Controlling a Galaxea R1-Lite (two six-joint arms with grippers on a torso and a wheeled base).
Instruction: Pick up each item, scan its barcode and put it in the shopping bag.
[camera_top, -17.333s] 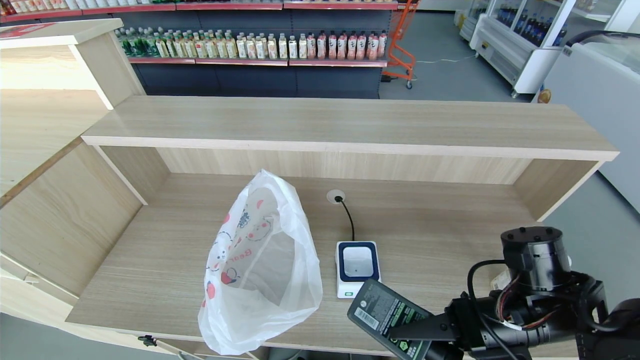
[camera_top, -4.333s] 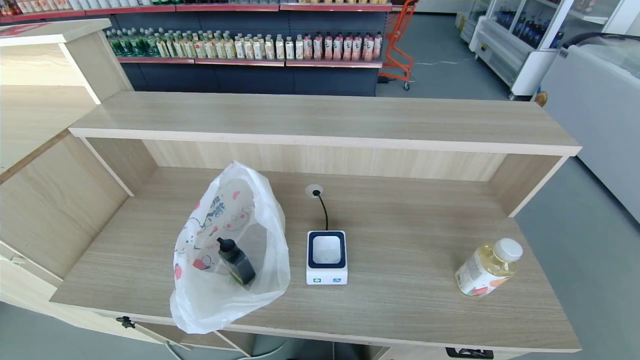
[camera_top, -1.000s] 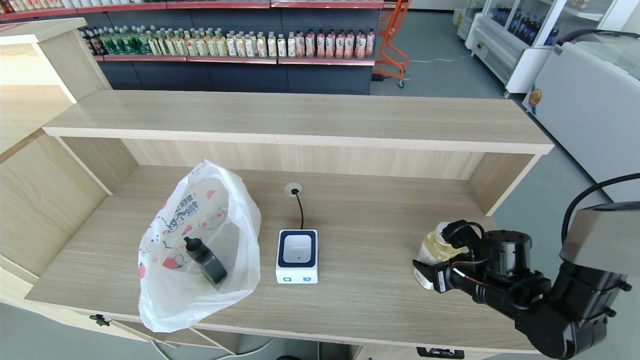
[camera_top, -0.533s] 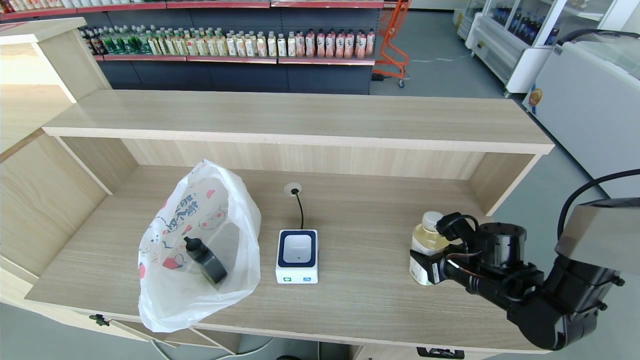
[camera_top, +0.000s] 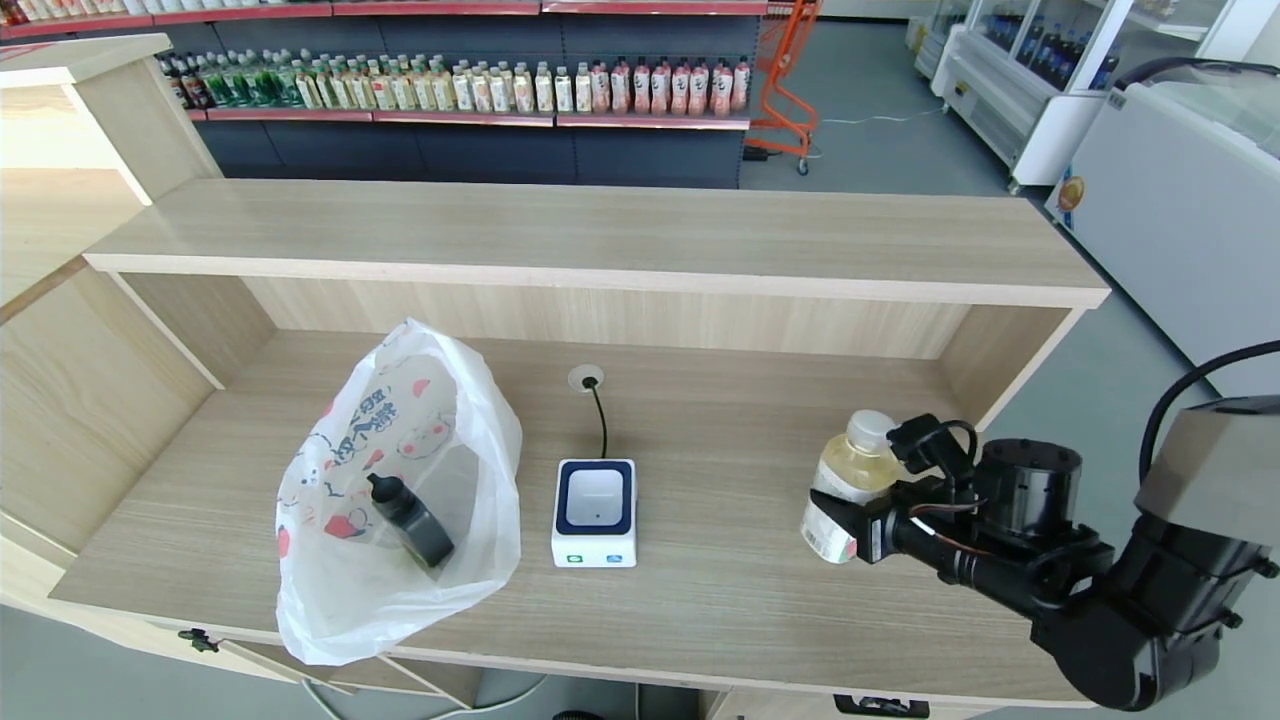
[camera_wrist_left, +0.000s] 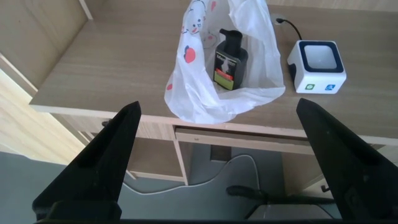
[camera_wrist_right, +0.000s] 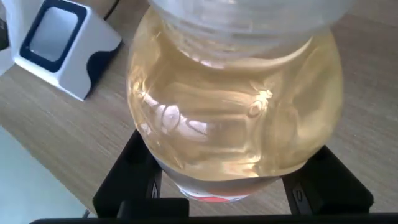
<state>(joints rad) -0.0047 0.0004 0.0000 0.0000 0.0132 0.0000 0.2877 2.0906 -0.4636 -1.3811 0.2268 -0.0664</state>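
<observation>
Since the frame half a second back, the drink bottle has shifted a little toward the scanner and now leans more, base swung toward the scanner and white cap tipped away to the far right. About four seconds back it sat alone at the right end of the tabletop, with no arm near it.

Drink bottle: clear, pale yellow liquid, label round the lower half. It is over the right part of the tabletop, well apart from the scanner. I cannot tell whether its base clears the wood.

Right jaws: closed on the drink bottle's lower body, one black finger on each side, seen from the right wrist pressed against the bottle. The right arm comes in from the near right.

Scanner: white box with a dark-framed window, mid-tabletop, its cable running back to a round port.

Shopping bag: just left of the scanner, mouth open, a dark pump bottle leaning inside.

Left jaws: spread wide and holding nothing, hanging out past the near edge of the tabletop, on the near side of the shopping bag.

Behind the counter, shelves of bottled drinks.
</observation>
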